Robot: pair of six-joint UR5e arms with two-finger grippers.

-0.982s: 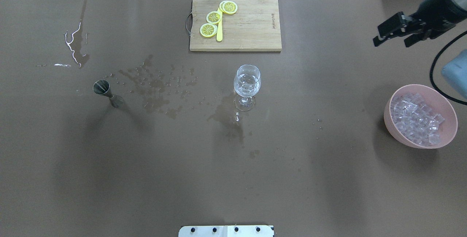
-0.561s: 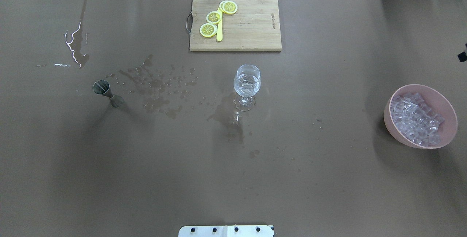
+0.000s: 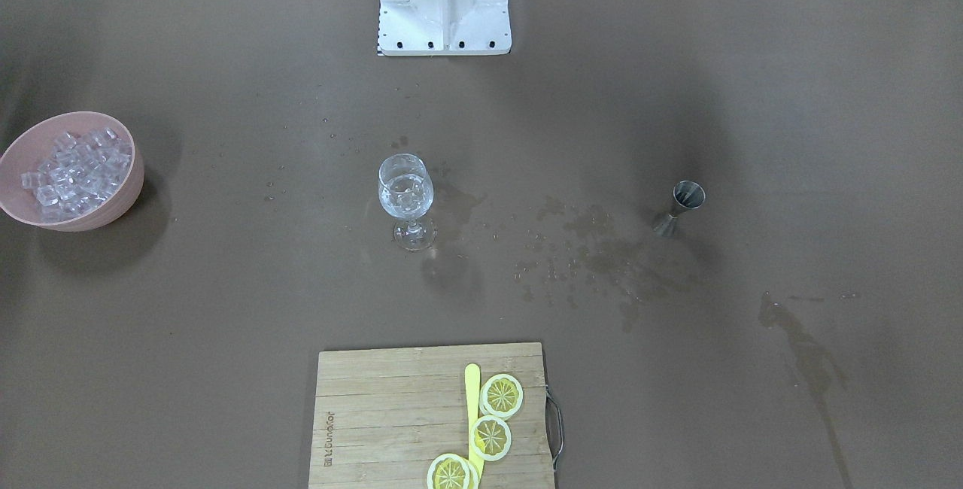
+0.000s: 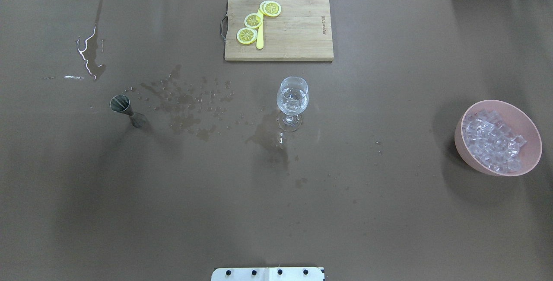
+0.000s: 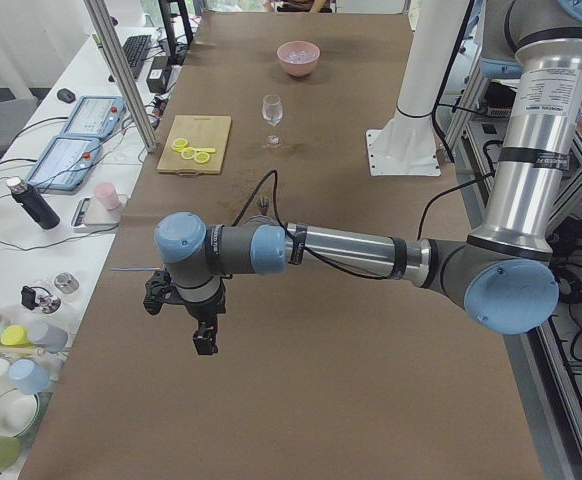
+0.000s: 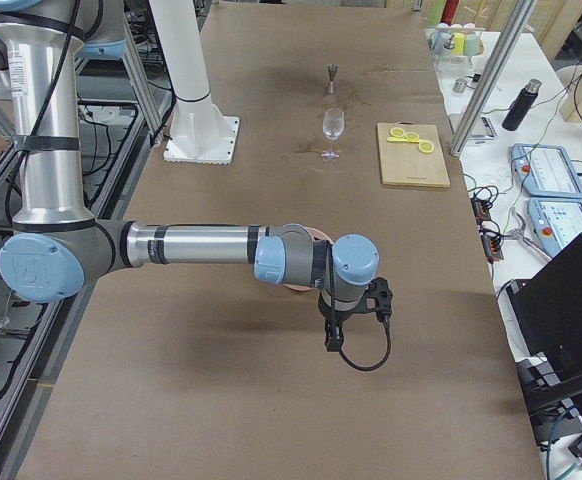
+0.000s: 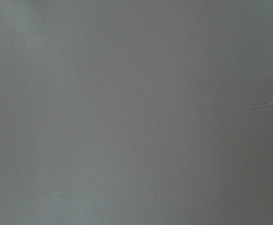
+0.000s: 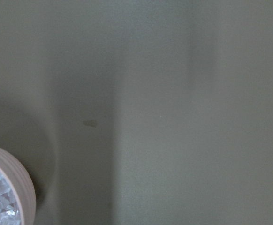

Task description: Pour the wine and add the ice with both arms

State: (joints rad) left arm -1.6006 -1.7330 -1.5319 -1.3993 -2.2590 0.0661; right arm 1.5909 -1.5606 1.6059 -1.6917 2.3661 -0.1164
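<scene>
The wine glass (image 4: 293, 99) stands upright mid-table and holds clear, glassy contents; I cannot tell ice from wine in it. It also shows in the front view (image 3: 405, 195). The ice (image 4: 492, 142) is heaped in a pink bowl (image 4: 464, 151) at the right edge; the right wrist view shows the bowl's rim (image 8: 19, 187). Both grippers are above the table, outside the overhead view. The left gripper (image 5: 203, 340) shows only in the exterior left view and the right gripper (image 6: 331, 338) only in the exterior right view. I cannot tell whether either is open or shut.
A steel jigger (image 4: 127, 110) stands upright left of the glass, with dark wet stains (image 4: 185, 108) between them. A wooden cutting board (image 4: 298, 34) with lemon slices (image 4: 253, 20) and a yellow knife lies at the far side. The white pedestal (image 3: 444, 0) is at the near edge.
The right gripper, seen at the overhead view's upper right one second ago, has moved out past the right edge. The glass, bowl and jigger have not moved.
</scene>
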